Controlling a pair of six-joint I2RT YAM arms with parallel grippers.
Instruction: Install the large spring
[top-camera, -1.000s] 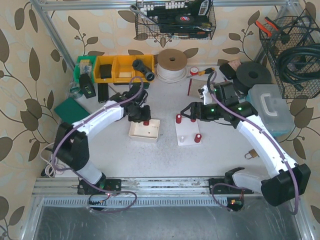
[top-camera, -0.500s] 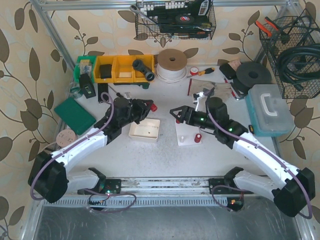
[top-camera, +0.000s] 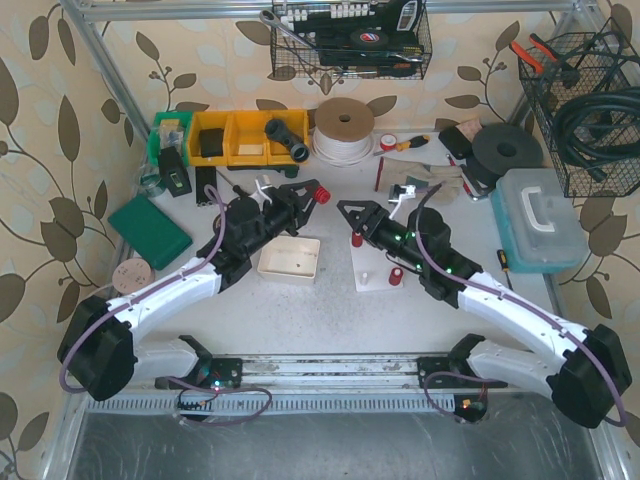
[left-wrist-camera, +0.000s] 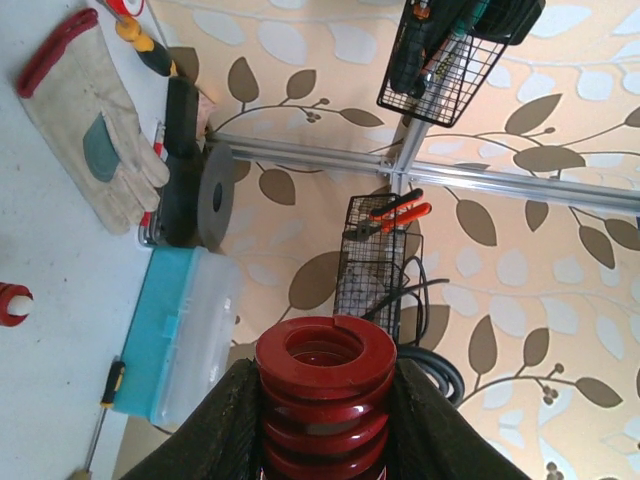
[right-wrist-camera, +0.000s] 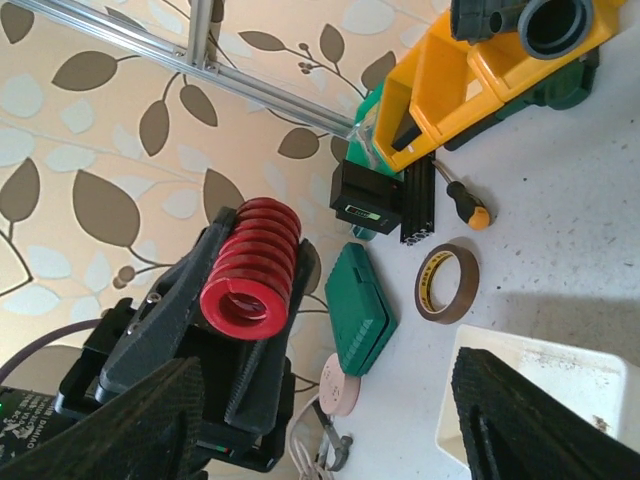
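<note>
My left gripper is shut on the large red spring and holds it raised, pointing right toward my right gripper. In the left wrist view the spring stands clamped between both black fingers. My right gripper is open and empty, facing the spring from a short gap. Its wrist view shows the spring end-on in the left gripper, between its own spread fingers. The white fixture plate below carries two small red springs and a bare white peg.
A white tray lies under the left gripper. Yellow bins, a cord spool and a black disc stand at the back. A blue-lidded box is right, a green case left, a tape ring near the bins.
My left gripper lifted the spring off the tray and swung it up and right. My right gripper kept about the same height and turned left to face it.
</note>
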